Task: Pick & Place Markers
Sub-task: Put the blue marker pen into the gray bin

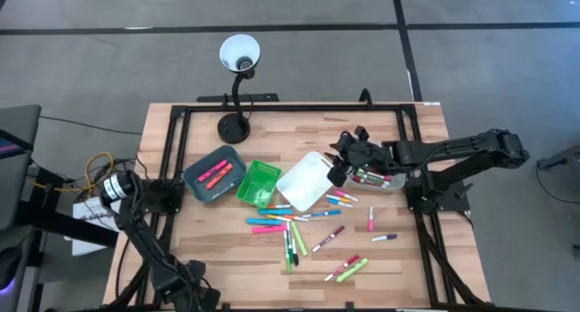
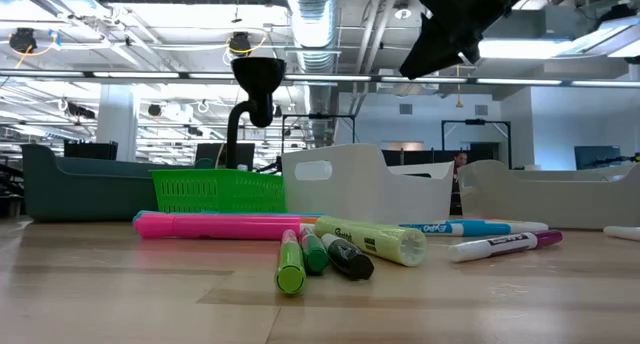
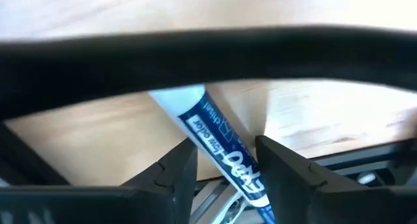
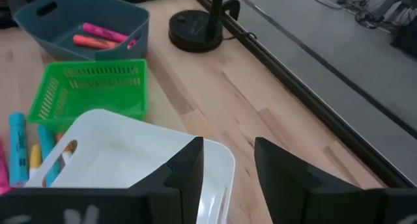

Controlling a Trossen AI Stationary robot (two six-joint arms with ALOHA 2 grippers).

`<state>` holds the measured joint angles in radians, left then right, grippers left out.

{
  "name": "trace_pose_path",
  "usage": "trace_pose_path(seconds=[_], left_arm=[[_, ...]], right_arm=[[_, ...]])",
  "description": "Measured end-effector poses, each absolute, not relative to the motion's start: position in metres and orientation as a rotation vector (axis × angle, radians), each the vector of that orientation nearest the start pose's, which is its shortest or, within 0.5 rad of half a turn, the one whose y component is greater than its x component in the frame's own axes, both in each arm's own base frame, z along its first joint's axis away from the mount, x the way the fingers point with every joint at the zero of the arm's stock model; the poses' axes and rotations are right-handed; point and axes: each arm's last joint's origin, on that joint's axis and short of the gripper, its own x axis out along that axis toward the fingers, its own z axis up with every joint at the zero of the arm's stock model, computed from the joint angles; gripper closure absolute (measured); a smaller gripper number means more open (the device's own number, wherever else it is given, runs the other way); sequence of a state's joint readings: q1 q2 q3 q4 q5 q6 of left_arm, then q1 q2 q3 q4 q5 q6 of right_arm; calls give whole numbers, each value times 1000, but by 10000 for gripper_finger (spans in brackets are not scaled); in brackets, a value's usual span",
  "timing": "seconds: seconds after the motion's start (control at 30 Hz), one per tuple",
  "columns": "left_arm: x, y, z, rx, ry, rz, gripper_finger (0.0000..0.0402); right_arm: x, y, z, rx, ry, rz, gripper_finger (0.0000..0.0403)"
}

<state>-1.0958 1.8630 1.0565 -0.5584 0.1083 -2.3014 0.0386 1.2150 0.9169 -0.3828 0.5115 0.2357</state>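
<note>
Many loose markers (image 1: 299, 226) lie on the wooden table in pink, green, blue and purple; they also show in the low view (image 2: 330, 249). My left gripper (image 1: 195, 289) is at the table's near left edge, shut on a blue-and-white marker (image 3: 218, 142). My right gripper (image 4: 228, 146) is open and empty. It hovers above the far right corner of the white bin (image 4: 130, 159), and shows in the high view (image 1: 337, 170). Pink and orange markers (image 4: 98, 35) lie in the dark bin (image 4: 78, 15). My left gripper pinches the blue-and-white marker's labelled barrel (image 3: 229, 164) between its two fingers. The marker runs slanting along the fingers, and its pale end (image 3: 176, 100) sticks out past the fingertips. Whether it is clear of the table cannot be told.
A dark bin (image 1: 213, 174), a green basket (image 1: 258, 182) and the white bin (image 1: 304, 180) stand in a row mid-table. Another pale bin with markers (image 1: 381, 179) sits under my right arm. A black lamp (image 1: 237, 85) stands at the far edge. A black frame (image 1: 172, 149) rims the table.
</note>
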Motion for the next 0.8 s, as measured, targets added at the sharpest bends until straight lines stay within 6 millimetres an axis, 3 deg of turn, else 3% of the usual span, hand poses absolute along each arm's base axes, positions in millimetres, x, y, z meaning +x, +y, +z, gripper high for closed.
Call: trace_pose_path(seconds=[0.27,0.4,0.47,0.53,0.7,0.8], left_arm=[[157,-283,129,-1006,1310,729,340],[174,-263,144,-893,943,656,344],[186,-253,162,-847,747,598,344],[196,-242,179,-742,618,558,344],[230,-199,209,-343,484,559,340],[250,-178,216,-165,496,570,338]], right_arm=[[259,-3,285,33,525,-446,276],[263,0,290,7,489,-333,276],[265,1,291,0,456,-290,276],[271,3,288,0,443,-241,276],[295,9,265,18,479,-55,269],[313,12,248,-3,500,53,252]])
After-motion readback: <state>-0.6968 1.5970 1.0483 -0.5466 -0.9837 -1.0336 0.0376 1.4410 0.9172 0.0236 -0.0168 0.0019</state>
